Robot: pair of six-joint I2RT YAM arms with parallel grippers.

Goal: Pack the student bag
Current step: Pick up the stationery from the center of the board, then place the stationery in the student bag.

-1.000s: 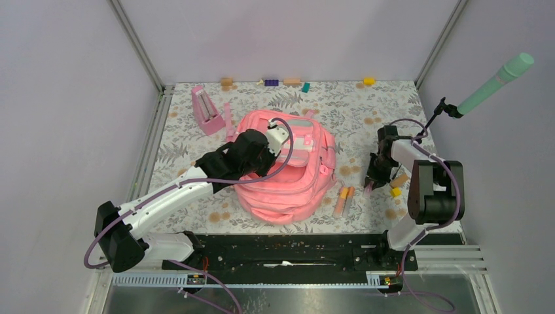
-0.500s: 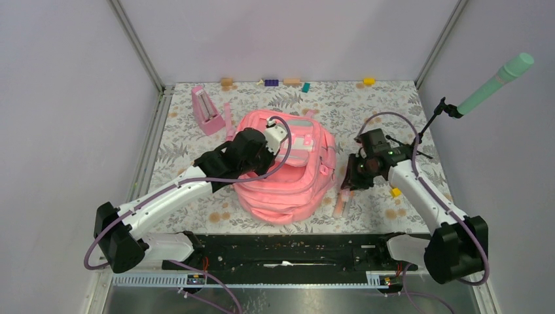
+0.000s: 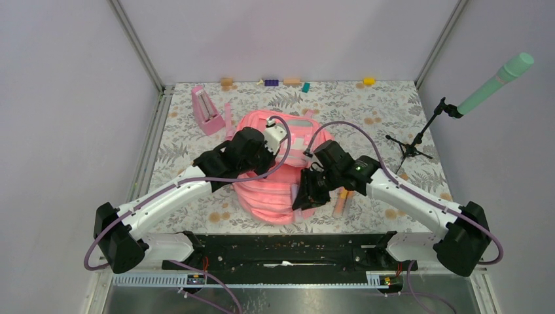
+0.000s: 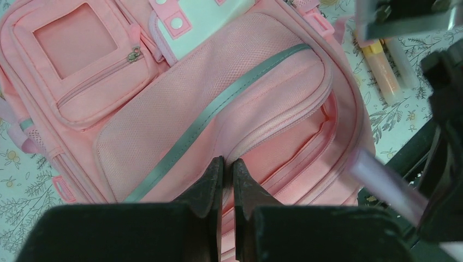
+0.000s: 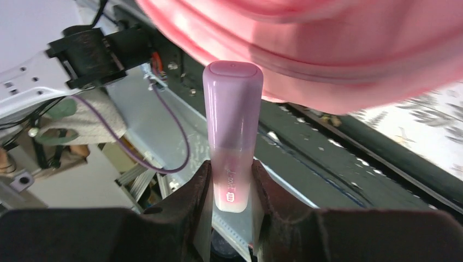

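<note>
Where lilac walls point(image 3: 294, 33) and metal posts close it in, the table point(image 3: 393, 108) wears a cloth printed with leaves. The bag point(image 3: 268, 199) lies flat at the middle of it, between the two arms. It is soft pink fabric with a mesh panel, a grey stripe and a white flap with studs. One zip pocket gapes, showing pink lining. The left gripper point(image 4: 229, 166) is clenched on that pocket's fabric lip. The right gripper point(image 5: 232, 174) grasps a smooth, round-capped lilac marker point(image 5: 232, 120) above the bag's near right part. More markers point(image 3: 343, 199) lie on the cloth just right of the bag. A pink stand point(image 3: 207, 111) sits far left, small blocks point(image 3: 292, 82) along the far edge.
</note>
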